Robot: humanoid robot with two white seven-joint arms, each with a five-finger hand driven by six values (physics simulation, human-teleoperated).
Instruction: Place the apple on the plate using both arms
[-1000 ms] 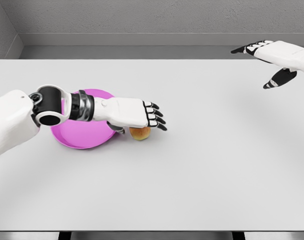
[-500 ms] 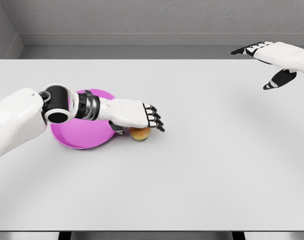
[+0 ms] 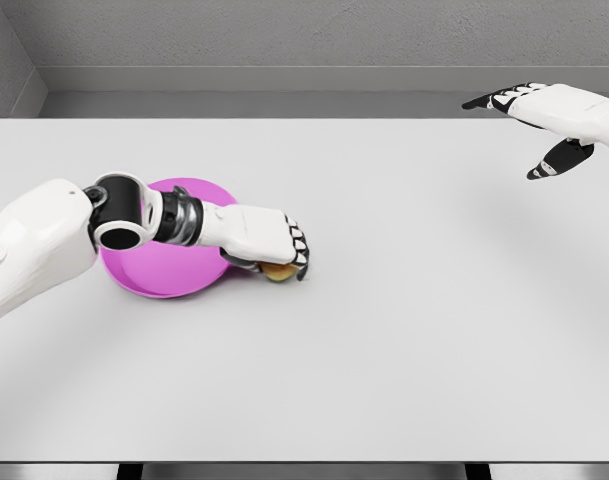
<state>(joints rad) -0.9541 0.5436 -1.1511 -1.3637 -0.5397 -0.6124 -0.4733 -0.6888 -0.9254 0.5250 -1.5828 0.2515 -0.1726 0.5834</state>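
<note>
The apple (image 3: 277,270) lay on the worktop (image 3: 404,300), just beside the right rim of the plate (image 3: 159,270) and not on it. Only a small tan sliver of it showed, since the left hand (image 3: 269,245) covered it from above. That hand's dark-tipped fingers (image 3: 298,256) curled down over the apple's far side, with the palm lying over its top, so the hand had closed around the fruit; whether it had lifted clear of the worktop could not be told. The left forearm reached across the pink plate from the picture's left, hiding the plate's middle and part of its right edge. The right hand (image 3: 544,115) hung well apart at the upper right, over the far edge of the worktop, its fingers spread loosely and holding nothing. The worktop was pale grey, with a grey wall behind it.
</note>
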